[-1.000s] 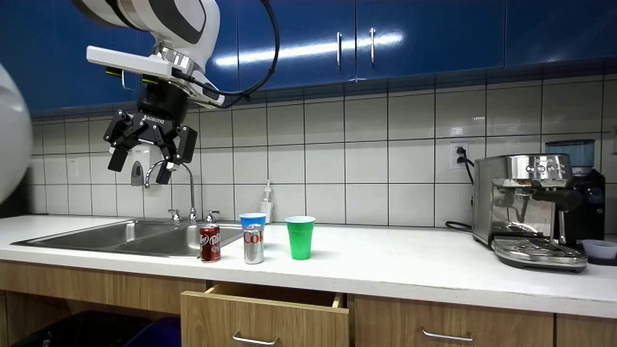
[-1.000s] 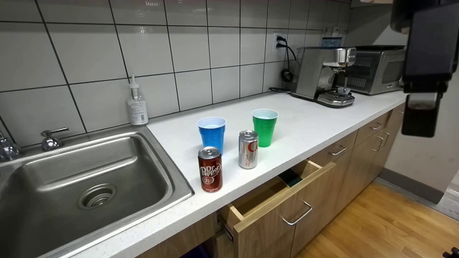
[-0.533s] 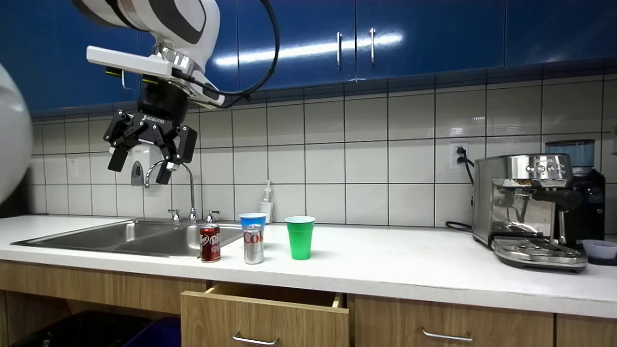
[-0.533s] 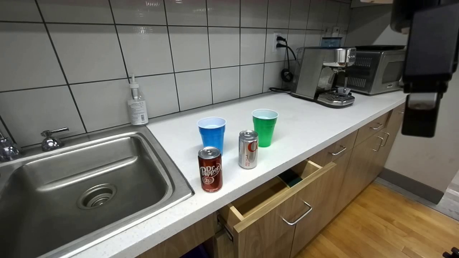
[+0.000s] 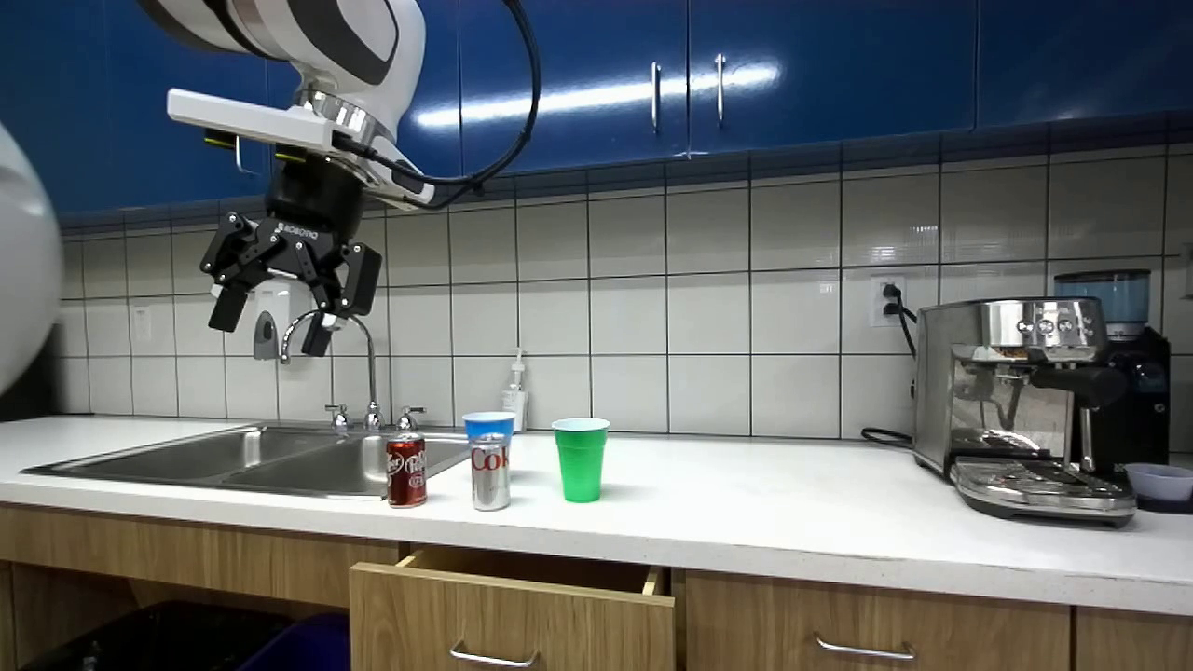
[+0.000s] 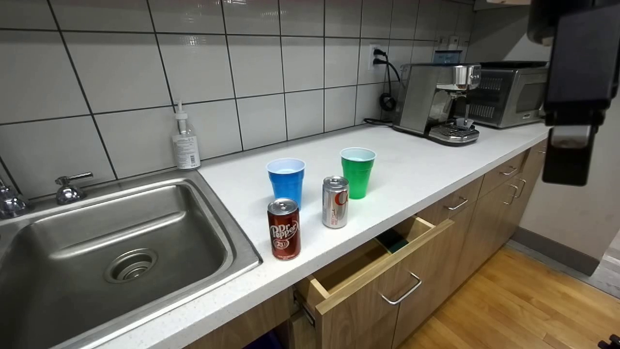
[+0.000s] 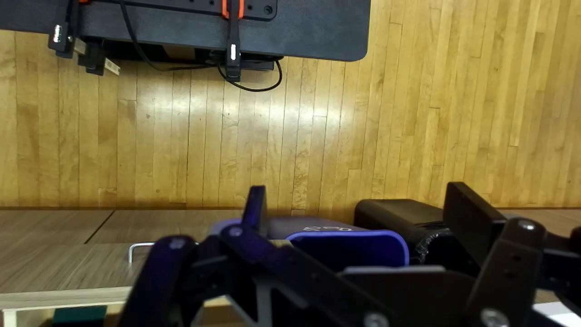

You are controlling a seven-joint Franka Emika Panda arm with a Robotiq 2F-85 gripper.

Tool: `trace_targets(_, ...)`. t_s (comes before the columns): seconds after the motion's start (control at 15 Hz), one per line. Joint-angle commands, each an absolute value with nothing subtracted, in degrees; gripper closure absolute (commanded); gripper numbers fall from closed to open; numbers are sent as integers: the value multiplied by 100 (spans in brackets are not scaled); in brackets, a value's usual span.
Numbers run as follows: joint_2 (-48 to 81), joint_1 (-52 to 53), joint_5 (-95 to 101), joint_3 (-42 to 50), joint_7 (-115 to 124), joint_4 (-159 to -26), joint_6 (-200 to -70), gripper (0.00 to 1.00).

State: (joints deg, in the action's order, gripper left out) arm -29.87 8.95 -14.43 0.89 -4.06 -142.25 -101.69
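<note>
Glossy white rounded arm (image 5: 405, 70), dark-grey curved stripe (image 5: 326, 42), silver metal wrist ring (image 5: 349, 119), thick black cable (image 5: 537, 89). Matte-black two-finger gripper (image 5: 270, 333): exposed linkages (image 7: 299, 278), round silver screws (image 7: 526, 224), white ROBOTIQ lettering (image 5: 298, 231).

In an exterior view the sink (image 5: 317, 471) shows below the jaws, two cans (image 5: 406, 473) and two cups (image 5: 581, 461) are on the bench (image 5: 746, 489) down to their right, coffee machine (image 5: 1011, 405) way further right, wall (image 5: 624, 312) behind.
</note>
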Motion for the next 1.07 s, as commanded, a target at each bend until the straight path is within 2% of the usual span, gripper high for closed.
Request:
trace_targets(0.0,-2917,740,-1454,-25,-472,-14177,-10230,0)
trace_targets(1.0,-1359,370,-887,165,-1011,-13908,-12295,0)
